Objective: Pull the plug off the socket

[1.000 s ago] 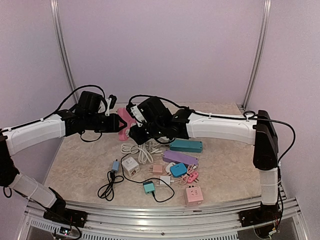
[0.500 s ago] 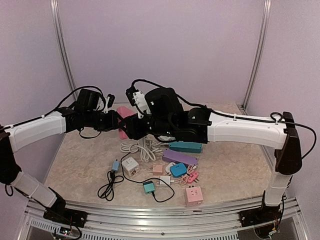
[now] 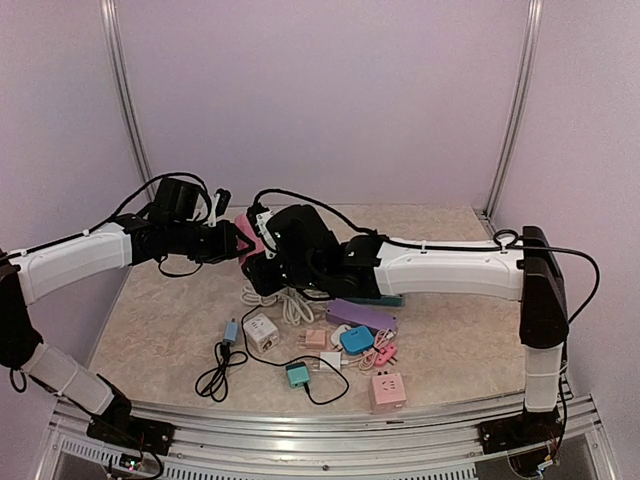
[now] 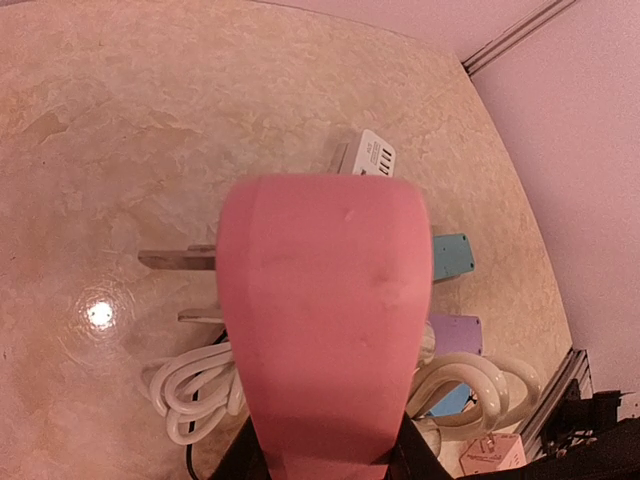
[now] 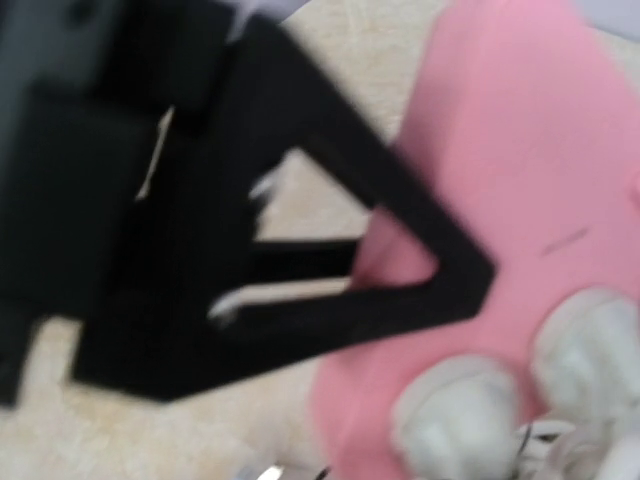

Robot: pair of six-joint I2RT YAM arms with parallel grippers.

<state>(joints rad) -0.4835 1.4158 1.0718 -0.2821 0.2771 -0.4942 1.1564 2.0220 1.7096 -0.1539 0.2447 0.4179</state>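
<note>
Top external view: the left tool (image 3: 228,243) gripped the pink socket (image 3: 247,232) above the tabletop (image 3: 450,330), upper left of centre. The right tool (image 3: 260,268) sat just beside it, partly open. In the right wrist view the white plug (image 5: 455,410) appeared seated at lower right; a pull off the plug's axis could wrench the socket from the left tool's grip.

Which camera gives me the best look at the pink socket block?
Left wrist: the pink socket block fills mid-frame, clear, with a broad face showing. Right wrist shows it blurred and cut by the frame edge. Top external shows only a small, partly hidden patch.
</note>
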